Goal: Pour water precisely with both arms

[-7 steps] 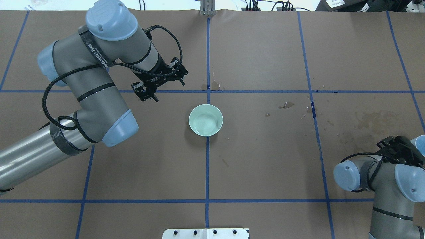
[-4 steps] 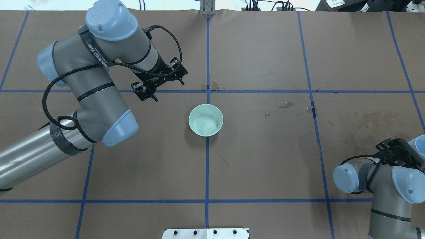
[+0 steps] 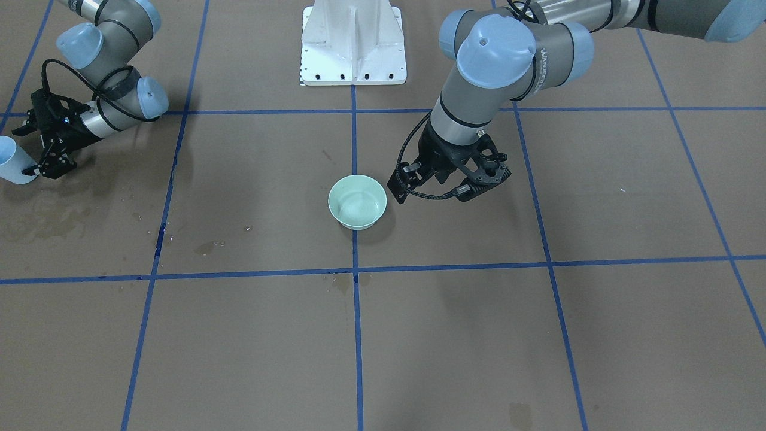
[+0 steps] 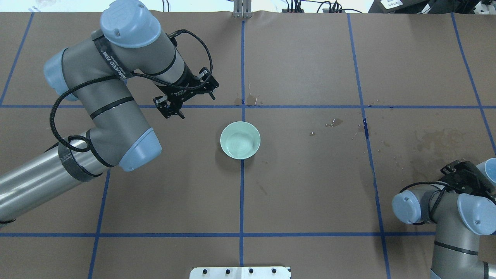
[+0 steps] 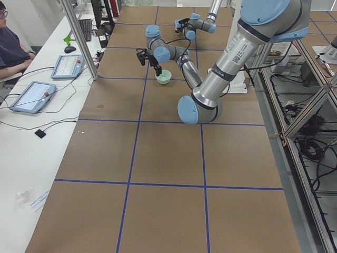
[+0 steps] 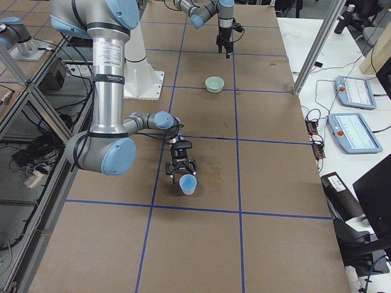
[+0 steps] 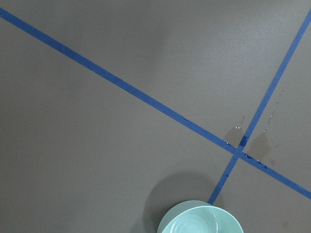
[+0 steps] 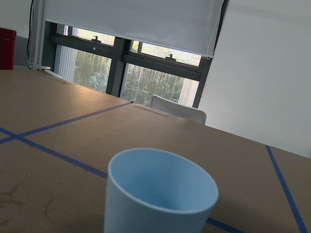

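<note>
An empty mint bowl (image 4: 240,133) sits mid-counter (image 4: 310,193) on a blue tape line (image 4: 241,193), unobstructed, with the left tool (image 4: 188,99) spread and empty nearby, while the right tool (image 6: 182,173), fingers apart, is just beside a pale blue cup (image 6: 188,185) amid damp stains (image 4: 434,139).

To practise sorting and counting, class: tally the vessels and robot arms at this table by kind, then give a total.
Green bowl: 1
Blue cup: 1
Robot arms: 2, the left arm and the right arm
Total: 4
</note>
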### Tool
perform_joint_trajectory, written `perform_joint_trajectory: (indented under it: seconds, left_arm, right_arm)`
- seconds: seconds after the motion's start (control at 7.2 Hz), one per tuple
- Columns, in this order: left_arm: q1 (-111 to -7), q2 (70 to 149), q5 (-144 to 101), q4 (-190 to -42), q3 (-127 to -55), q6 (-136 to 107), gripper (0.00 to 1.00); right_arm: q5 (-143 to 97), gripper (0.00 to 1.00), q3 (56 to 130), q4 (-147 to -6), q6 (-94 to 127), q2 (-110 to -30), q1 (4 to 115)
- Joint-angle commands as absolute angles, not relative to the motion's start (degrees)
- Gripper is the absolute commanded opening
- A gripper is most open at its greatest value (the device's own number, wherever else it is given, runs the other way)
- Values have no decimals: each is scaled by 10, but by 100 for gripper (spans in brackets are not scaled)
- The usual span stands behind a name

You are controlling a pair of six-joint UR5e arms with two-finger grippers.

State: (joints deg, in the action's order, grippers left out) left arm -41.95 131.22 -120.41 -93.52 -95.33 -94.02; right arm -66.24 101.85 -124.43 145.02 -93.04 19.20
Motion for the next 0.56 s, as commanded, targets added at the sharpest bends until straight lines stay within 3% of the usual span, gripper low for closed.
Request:
perform_joint_trajectory:
  seconds: [0.0,0.42]
  left_arm:
    - [-419,1312,-1204,-935,-949,-940,100]
    - [-419,1313,-1204,-936,-943,-940,100]
  right_arm:
    - [-644,99,1006,-1229,1447,-932,209]
    - [-635,99,995,-1222,1437,-933,216]
